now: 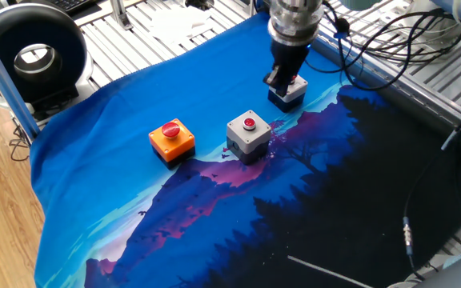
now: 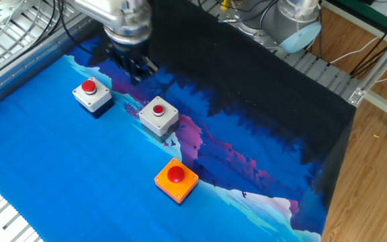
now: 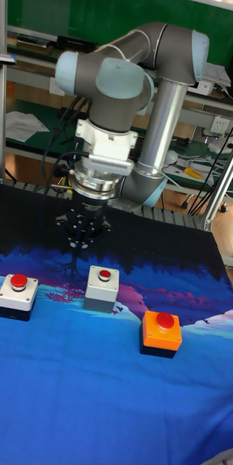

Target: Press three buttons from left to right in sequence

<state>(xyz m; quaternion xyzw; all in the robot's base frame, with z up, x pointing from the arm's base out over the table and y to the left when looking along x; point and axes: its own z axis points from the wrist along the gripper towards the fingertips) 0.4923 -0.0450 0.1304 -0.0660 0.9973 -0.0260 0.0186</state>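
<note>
Three buttons stand in a row on the blue cloth. The orange one (image 1: 171,138) (image 2: 176,179) (image 3: 162,330) is at one end and the grey one (image 1: 249,132) (image 2: 158,114) (image 3: 102,287) is in the middle. At the other end is the white one with a dark base (image 2: 91,93) (image 3: 17,294). My gripper (image 1: 281,78) (image 2: 135,72) (image 3: 78,245) points down, its fingertips meeting in a point in the tall view. It hangs just behind the gap between the white and grey buttons. In one fixed view it covers part of the white button (image 1: 292,93). It touches nothing.
A black round fan (image 1: 30,56) sits off the cloth's corner. Loose cables (image 1: 390,48) trail over the metal slat table (image 1: 438,80) beside the arm. An aluminium post (image 2: 375,74) stands at the wooden floor side. The cloth's far half is dark.
</note>
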